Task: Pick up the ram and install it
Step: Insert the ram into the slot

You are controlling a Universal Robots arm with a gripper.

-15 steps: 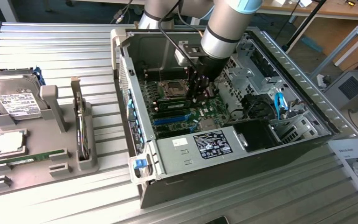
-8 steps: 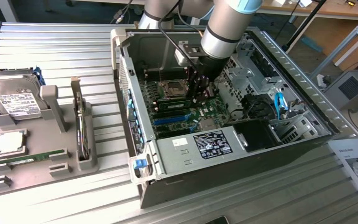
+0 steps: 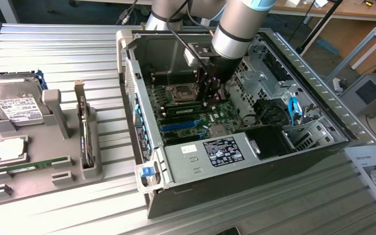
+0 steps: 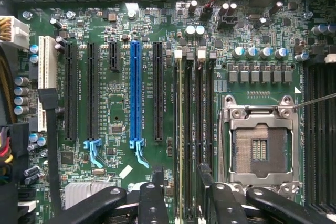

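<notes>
Closest to the wrist camera, your gripper (image 4: 180, 179) is holding its black fingers (image 4: 154, 198) spread apart, and they are clasping nothing. An upright ram stick (image 4: 181, 129) is standing edge-on in a memory slot of the motherboard (image 4: 121, 156). It is running straight between those two fingers, with a gap showing on each side. Just beside that slot, the open processor socket (image 4: 261, 148) is sitting with its metal frame around it. On the slot's other side, a blue expansion slot (image 4: 136, 93) is lying parallel among black ones.

From the exterior view, you are seeing the arm (image 3: 240, 24) reaching down into the open computer case (image 3: 305, 68). The gripper (image 3: 209, 98) is hanging low over the board, next to the socket (image 3: 181, 92). The power supply (image 3: 201, 156) is sitting at the near end of the case.

Well apart from the case, on the exterior view's left, a grey tray (image 3: 28, 183) is resting on the slatted table (image 3: 57, 44). A flat ram stick (image 3: 28, 167) is lying in it on its long edge holders, untouched by the gripper. A square silver chip (image 3: 10, 149) is sitting just behind that stick, with a hard drive (image 3: 15, 103) beyond the chip. An expansion card (image 3: 83, 132) is standing upright along the tray's case-side edge.
</notes>
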